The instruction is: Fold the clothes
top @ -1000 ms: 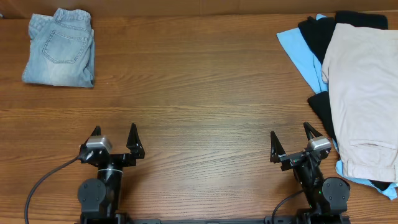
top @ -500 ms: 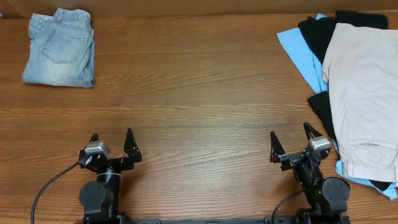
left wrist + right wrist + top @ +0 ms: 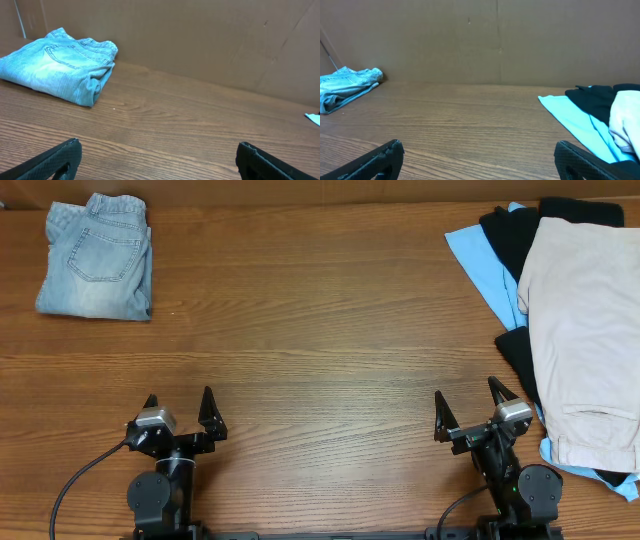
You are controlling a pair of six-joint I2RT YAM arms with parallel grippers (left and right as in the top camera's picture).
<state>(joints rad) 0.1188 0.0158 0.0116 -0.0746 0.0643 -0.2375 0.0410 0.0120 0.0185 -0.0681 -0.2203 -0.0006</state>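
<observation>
Folded light-blue denim shorts [image 3: 96, 256] lie at the table's far left corner, also in the left wrist view [image 3: 60, 65] and the right wrist view [image 3: 345, 86]. A heap at the right edge holds a beige garment [image 3: 585, 330] on top of black [image 3: 515, 235] and sky-blue [image 3: 475, 255] ones; the sky-blue one shows in the right wrist view [image 3: 575, 122]. My left gripper [image 3: 178, 412] is open and empty near the front edge, far from the shorts. My right gripper [image 3: 470, 408] is open and empty, just left of the heap.
The wooden table [image 3: 320, 330] is bounded at the back by a brown cardboard wall [image 3: 200, 35]. A black cable [image 3: 75, 475] trails from the left gripper's camera at the front left.
The left gripper has drawn back slightly toward the front edge and to the left. The right arm and the clothes have not moved.
</observation>
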